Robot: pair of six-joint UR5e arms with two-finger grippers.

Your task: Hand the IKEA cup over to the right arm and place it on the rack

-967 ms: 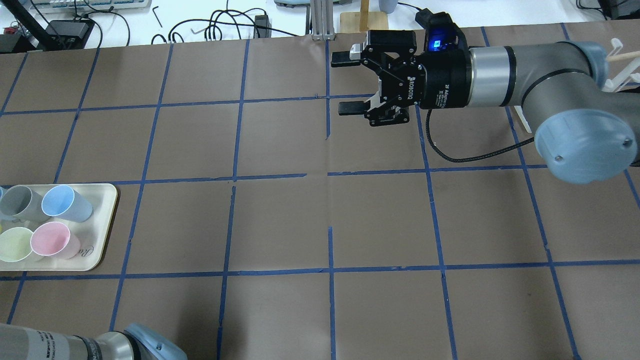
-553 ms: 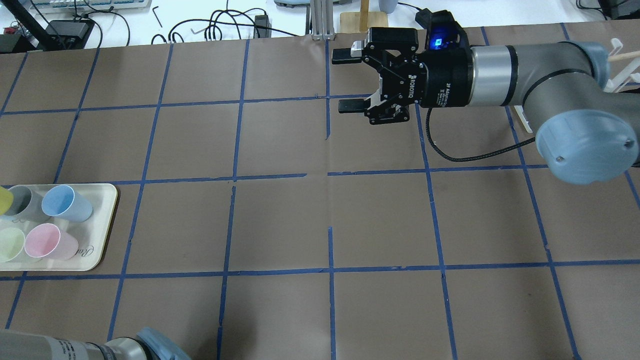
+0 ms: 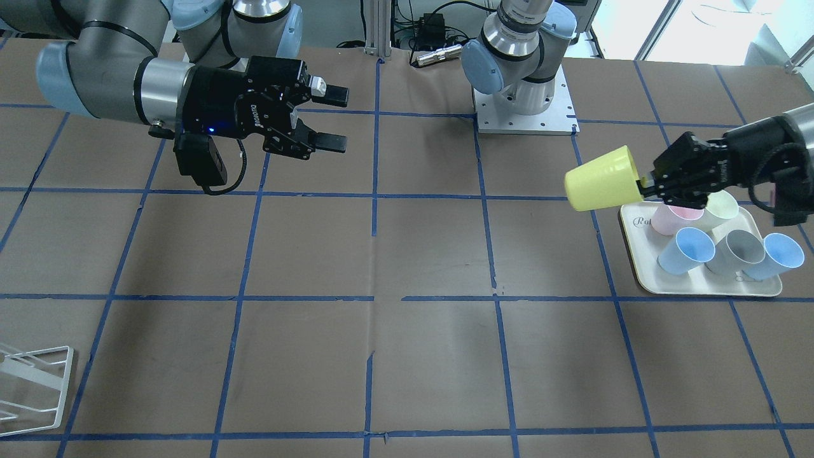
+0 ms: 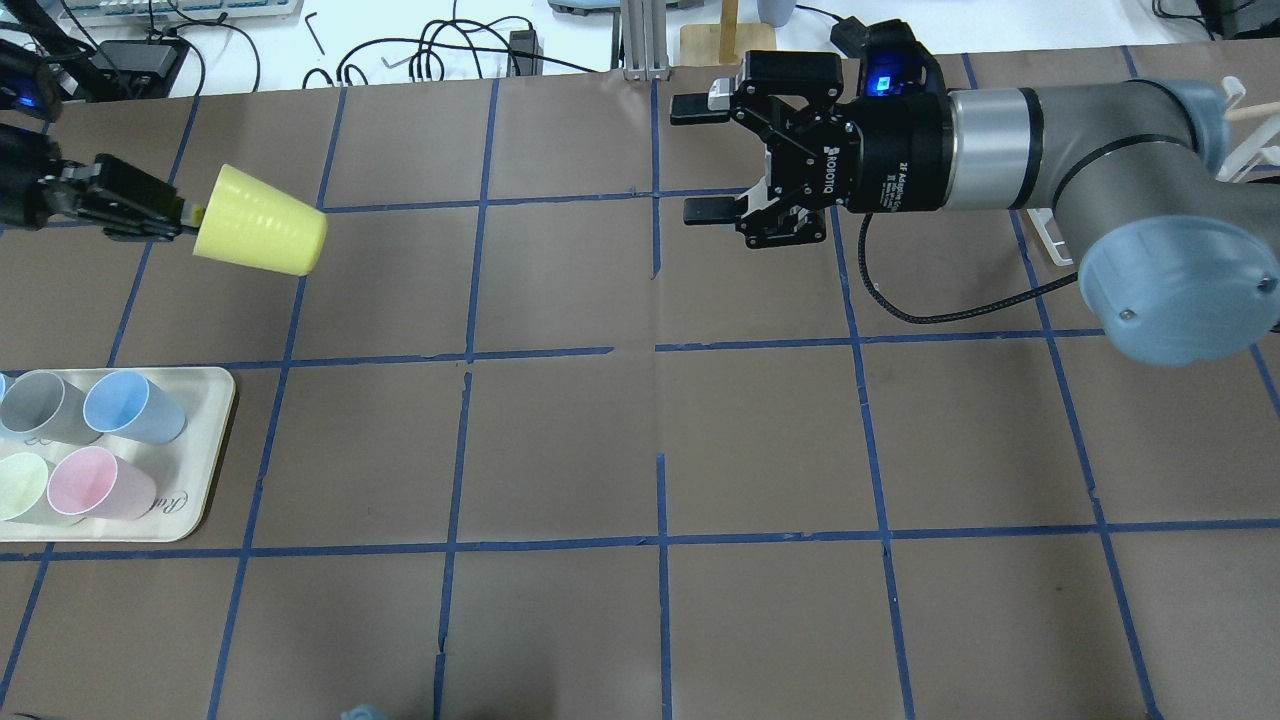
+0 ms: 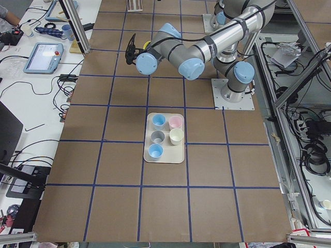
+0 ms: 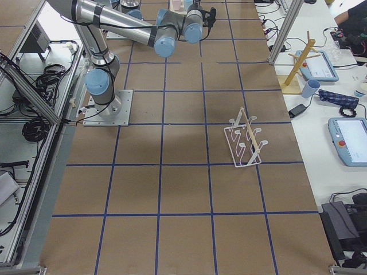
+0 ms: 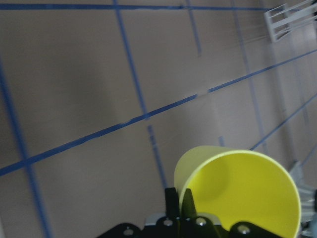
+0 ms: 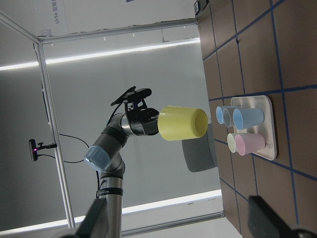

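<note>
The left gripper gripped the IKEA cup at one end, sideways above the table, well apart from the wide-spread right gripper.

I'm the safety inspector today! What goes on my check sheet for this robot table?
Surface: table covered in brown paper with blue tape squares; no spills seen.
Job's things: IKEA cup held off the table on its side, gripped at the rim; rack stands empty, far from it.
Clutter: cream tray holding five pastel cups.
Tools: left tool shut on the IKEA cup; right tool open, empty, pointing toward the cup.
Cables: thin black cable hanging in a loop from the right arm.
Surroundings: wooden peg stand and tablets beyond the table's edge.
</note>
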